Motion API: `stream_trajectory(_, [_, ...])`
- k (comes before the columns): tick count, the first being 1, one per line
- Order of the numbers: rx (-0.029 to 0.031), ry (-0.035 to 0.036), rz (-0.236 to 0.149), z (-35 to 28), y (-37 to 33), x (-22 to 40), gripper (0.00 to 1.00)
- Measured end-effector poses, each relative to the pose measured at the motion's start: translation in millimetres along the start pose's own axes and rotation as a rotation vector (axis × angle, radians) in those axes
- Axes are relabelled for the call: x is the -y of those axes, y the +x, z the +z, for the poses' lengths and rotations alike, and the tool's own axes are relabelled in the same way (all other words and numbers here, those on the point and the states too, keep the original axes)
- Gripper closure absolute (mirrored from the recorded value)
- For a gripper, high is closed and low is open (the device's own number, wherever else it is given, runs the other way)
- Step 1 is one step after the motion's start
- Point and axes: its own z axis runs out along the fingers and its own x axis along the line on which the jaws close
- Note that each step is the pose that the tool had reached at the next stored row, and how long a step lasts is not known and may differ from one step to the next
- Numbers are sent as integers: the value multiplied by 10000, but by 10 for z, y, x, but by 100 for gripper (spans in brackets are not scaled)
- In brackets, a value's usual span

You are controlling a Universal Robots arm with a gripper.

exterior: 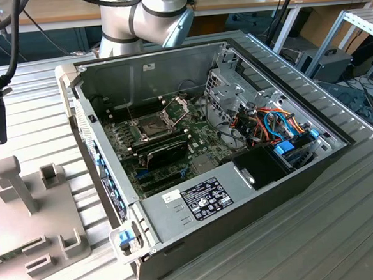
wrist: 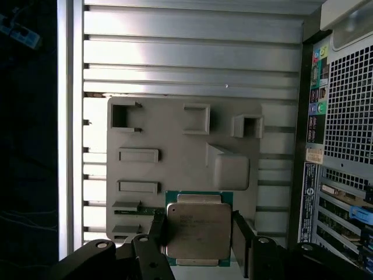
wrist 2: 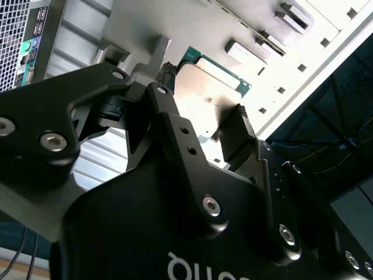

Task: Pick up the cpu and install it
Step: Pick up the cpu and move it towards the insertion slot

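socket (exterior: 152, 125) uncovered, hinged plate (exterior: 176, 107) raised, black card (exterior: 166, 154) just beside

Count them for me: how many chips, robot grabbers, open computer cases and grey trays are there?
cpu: 1
gripper: 1
open computer case: 1
grey tray: 1
Total: 4

An open computer case (exterior: 156, 68) lies on the slatted table (exterior: 346, 231) — its socket frame (exterior: 153, 125) hinged open — robot arm (exterior: 146, 14) behind.
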Motion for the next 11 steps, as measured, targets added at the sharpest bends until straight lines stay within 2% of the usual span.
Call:
stream_trajectory(2, [1,-1,1,1,-21,0,45])
stream_trajectory(11, [0,0,0,0,-24,1,45])
